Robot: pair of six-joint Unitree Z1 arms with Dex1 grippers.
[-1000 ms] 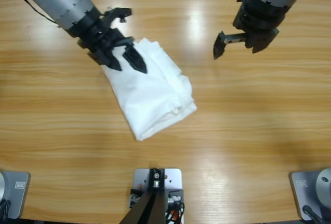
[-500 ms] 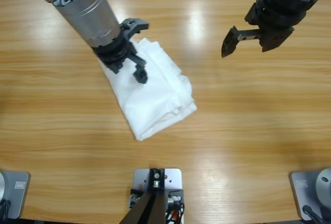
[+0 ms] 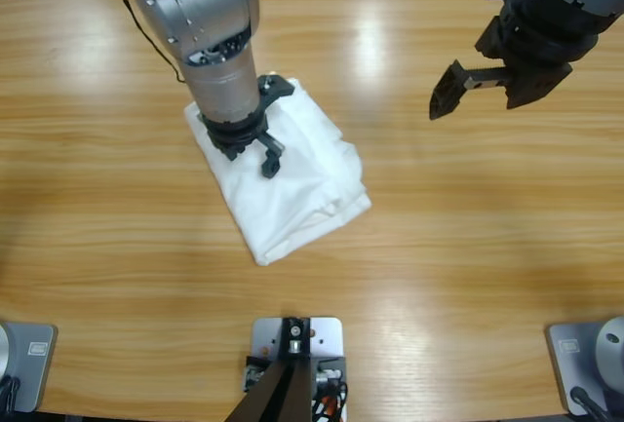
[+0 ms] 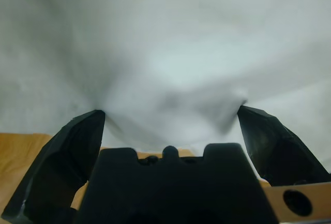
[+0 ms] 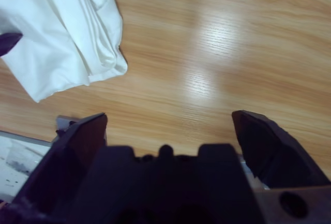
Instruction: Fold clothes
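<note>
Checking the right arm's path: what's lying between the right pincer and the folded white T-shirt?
Nothing: in the high view only bare wooden table separates the right pincer, open and apart, from the folded white T-shirt.

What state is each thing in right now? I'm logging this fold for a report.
T-shirt: folded into a compact bundle, lying flat on the table.
Left gripper: open, jaws spread against the shirt's cloth.
Right gripper: open, empty, apart from the shirt.
</note>
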